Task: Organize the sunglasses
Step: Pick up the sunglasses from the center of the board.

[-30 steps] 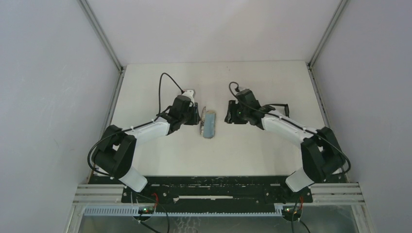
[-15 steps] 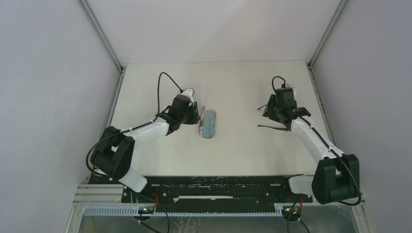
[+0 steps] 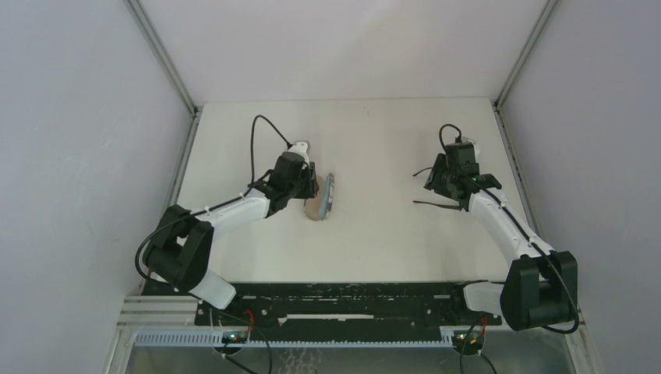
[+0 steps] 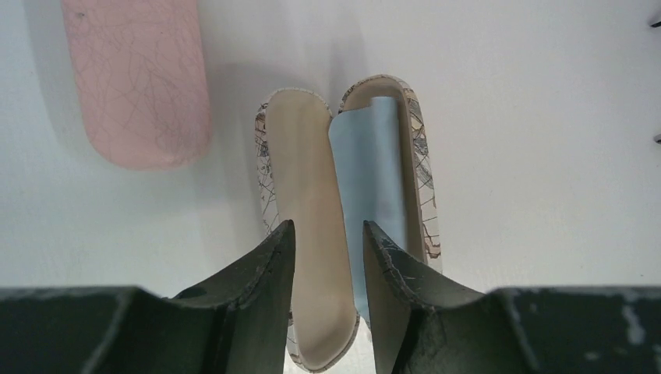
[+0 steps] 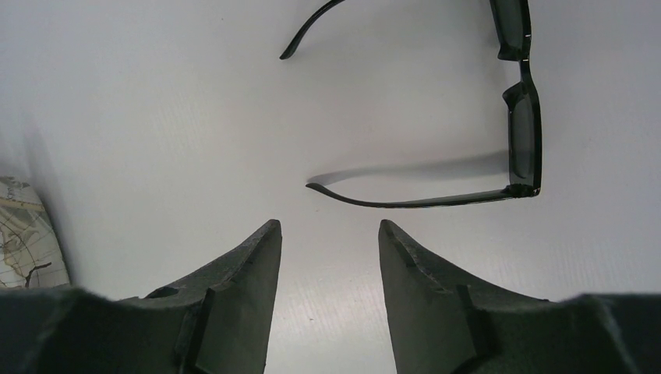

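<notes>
While the left gripper [image 4: 329, 230] is open over the patterned case [image 4: 304, 171]: I judge the step in hand to be fetching the sunglasses [image 5: 524, 128] with the right gripper [image 5: 329, 226], so my left arm's job is to wait over that open case
left gripper: fingers open over the cream-lined half of the patterned case, holding nothing; the other half holds the blue cloth [image 4: 374, 179]
right gripper: fingers spread, nothing between them, poised over bare table [image 5: 156, 117]
sunglasses: lying unfolded on the table on my right side, well apart from both cases; the nearer temple arm runs crosswise just ahead of the right fingertips
doing it well: I would reach past the slim temple arm, which looks likely to flex or slip, and take the frame by its top edge near the bridge, coming down square and closing gently so the lenses stay untouched; the temple arms stand open, and I reckon they must fold before the pair fits the case
count: one pair of sunglasses; two cases, the pink case [image 4: 140, 78] and the patterned one; one blue cloth in view; two grippers
</notes>
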You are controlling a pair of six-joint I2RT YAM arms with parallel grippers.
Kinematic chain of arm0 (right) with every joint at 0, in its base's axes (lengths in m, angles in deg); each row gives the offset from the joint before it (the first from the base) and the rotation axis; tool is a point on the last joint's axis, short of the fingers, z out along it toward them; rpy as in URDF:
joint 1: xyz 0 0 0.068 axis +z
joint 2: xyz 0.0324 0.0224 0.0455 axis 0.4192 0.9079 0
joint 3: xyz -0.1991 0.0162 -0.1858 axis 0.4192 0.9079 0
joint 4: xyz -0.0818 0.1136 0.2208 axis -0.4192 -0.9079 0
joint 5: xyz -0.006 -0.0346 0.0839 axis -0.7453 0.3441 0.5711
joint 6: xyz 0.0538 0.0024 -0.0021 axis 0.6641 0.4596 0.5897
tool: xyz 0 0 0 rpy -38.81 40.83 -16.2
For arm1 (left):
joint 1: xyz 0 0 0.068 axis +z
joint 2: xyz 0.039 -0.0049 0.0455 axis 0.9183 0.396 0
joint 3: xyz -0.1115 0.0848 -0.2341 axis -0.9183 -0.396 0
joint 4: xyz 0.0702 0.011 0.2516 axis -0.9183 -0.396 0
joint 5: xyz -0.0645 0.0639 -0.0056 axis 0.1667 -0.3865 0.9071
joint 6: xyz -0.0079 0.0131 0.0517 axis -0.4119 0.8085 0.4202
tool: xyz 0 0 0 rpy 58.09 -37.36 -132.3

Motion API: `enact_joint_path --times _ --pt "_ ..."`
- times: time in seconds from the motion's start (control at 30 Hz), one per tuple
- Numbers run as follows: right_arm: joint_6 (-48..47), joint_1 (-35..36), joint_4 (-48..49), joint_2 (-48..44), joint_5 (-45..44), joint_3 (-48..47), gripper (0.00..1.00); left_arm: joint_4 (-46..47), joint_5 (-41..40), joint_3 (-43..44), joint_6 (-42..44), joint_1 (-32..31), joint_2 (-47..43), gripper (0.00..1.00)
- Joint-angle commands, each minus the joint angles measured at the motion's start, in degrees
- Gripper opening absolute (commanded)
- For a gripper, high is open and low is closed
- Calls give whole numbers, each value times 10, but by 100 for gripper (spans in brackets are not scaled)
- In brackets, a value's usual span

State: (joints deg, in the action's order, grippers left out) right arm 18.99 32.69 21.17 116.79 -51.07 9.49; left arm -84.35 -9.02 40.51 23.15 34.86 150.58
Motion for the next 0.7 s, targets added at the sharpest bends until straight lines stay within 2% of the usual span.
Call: enact_joint_path --times 0.0,0.27,0.43,0.57,0.67 --pt "-9 -2 13 -17 5 0 49 10 -7 -14 0 1 -17 42" --pt "-9 -3 16 -26 11 3 49 8 -9 -19 -2 2 -35 42" --pt "-4 -5 21 -45 18 13 50 -26 -15 -10 -35 3 -120 43" --pt "-4 -25 22 -60 -5 19 53 -99 -28 39 -75 3 -223 52" --pt "-17 -52 7 -44 -18 3 56 -157 -35 98 -99 2 -294 66"
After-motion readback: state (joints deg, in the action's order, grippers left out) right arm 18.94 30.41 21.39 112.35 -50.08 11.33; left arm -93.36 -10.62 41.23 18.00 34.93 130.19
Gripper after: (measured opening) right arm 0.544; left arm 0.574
